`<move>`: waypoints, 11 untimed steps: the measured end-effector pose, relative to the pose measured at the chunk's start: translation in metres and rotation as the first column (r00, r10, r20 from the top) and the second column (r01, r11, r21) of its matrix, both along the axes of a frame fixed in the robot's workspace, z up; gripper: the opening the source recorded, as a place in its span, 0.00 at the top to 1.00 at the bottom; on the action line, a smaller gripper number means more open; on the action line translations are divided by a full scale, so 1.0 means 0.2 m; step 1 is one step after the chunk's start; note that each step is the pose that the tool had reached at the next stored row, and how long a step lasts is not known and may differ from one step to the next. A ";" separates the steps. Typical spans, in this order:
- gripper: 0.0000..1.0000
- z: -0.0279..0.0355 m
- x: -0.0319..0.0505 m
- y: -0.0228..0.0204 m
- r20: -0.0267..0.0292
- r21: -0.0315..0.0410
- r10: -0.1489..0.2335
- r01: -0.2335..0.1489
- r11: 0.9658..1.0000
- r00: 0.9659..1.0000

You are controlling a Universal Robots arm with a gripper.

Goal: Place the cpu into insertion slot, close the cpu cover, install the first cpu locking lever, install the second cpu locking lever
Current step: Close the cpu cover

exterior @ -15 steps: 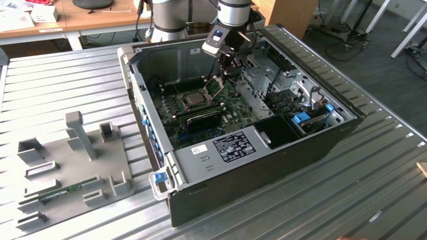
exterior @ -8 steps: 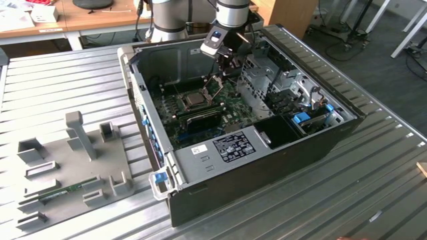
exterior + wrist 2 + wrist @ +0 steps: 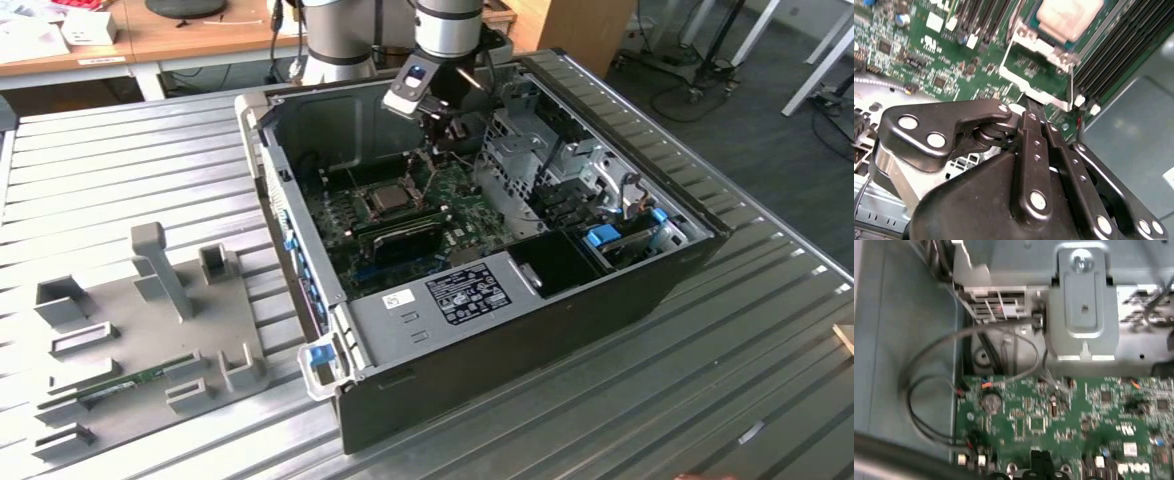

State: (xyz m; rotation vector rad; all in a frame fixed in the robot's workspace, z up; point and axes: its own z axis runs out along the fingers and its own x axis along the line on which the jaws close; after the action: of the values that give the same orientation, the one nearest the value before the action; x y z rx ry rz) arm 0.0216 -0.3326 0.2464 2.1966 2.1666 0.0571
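The cpu (image 3: 1070,16), a pale square chip, lies in the insertion slot (image 3: 390,202) on the green motherboard (image 3: 929,50) inside the open computer case. The cpu cover (image 3: 1056,57), a silvery frame with a square window, stands swung open from the slot, and green board shows through the window. My gripper (image 3: 1031,106) is shut, its black fingers (image 3: 1026,145) pressed together. Their tips sit right at the cover's free edge; I cannot tell whether they pinch it. In the exterior view my gripper (image 3: 434,140) hangs inside the case just behind the slot.
Long black memory slots (image 3: 1114,50) flank the socket. Grey cables (image 3: 934,370) loop beside the board near a metal bracket (image 3: 1082,305). The case walls (image 3: 534,330) and a drive cage (image 3: 534,150) hem in the board. A grey fixture plate (image 3: 147,340) lies at the exterior view's left.
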 end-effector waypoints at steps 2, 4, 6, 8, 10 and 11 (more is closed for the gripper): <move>0.90 -0.001 -0.031 0.000 0.002 0.001 0.000 0.000 1.000 1.000; 0.90 -0.002 -0.061 0.000 0.004 0.001 0.000 0.000 1.000 1.000; 0.90 -0.004 -0.091 0.000 0.006 0.002 0.000 0.000 1.000 1.000; 0.90 -0.006 -0.122 0.000 0.008 0.003 0.000 0.000 1.000 1.000; 0.90 -0.008 -0.153 0.000 0.010 0.003 0.000 0.000 1.000 1.000; 0.90 -0.008 -0.165 0.000 0.011 0.004 0.000 0.000 1.000 1.000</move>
State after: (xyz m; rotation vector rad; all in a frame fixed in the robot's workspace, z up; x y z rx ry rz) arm -0.0115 -0.3326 0.2447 2.1929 2.1627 0.0727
